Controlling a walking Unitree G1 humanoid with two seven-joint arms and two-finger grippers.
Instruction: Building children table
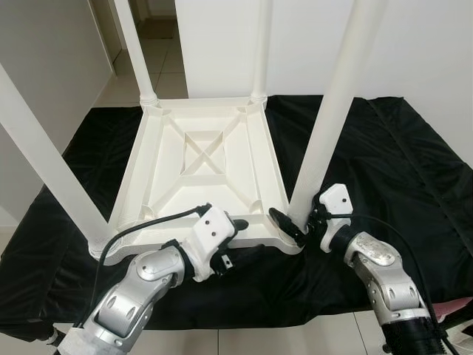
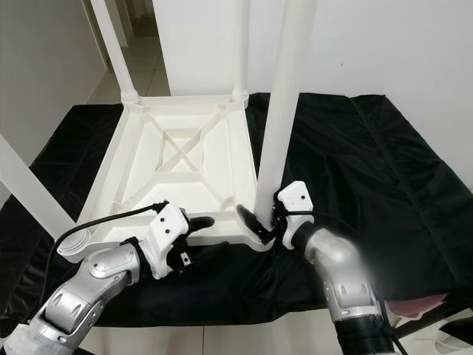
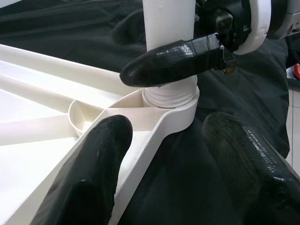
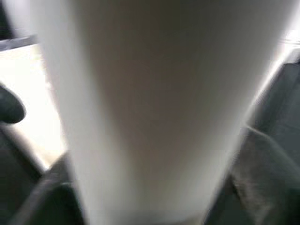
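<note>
A white plastic children's table lies upside down on a black cloth, its legs pointing up. My right gripper is at the base of the near-right leg, where it enters the corner socket. It is open around the leg, with one black finger across its front. In the right wrist view the leg sits between the fingers. My left gripper is open and straddles the table's front rim, one finger inside the rim and one over the cloth.
The black cloth covers the work surface, with free room to the right of the table. The three other legs stand at near left, far left and far right. A white wall and a tiled floor lie behind.
</note>
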